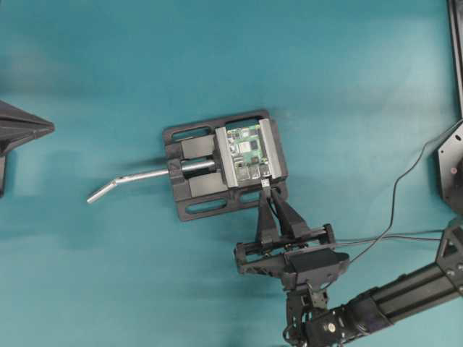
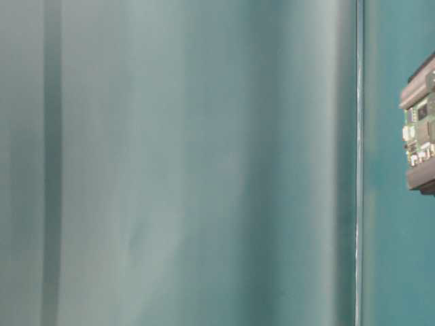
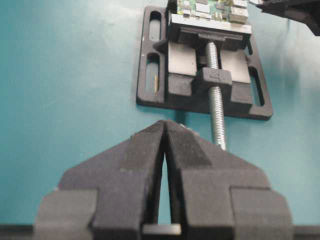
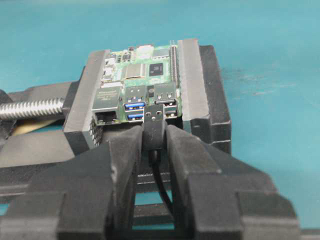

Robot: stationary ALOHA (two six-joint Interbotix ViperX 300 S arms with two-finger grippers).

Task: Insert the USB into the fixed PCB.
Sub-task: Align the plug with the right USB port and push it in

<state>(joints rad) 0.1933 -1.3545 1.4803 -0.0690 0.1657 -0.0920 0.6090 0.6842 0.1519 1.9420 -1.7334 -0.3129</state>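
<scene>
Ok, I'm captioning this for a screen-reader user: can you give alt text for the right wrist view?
The right gripper pinches the USB, its tip at a port on the near edge of the fixed PCB. The green board sits clamped between grey jaws of a black vise on a teal table.

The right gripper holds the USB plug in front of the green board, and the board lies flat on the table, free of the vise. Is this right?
One thing is wrong: the green board does not lie free on the table. The right wrist view shows it clamped in the vise. The right gripper does hold the USB plug in front of it.
</scene>
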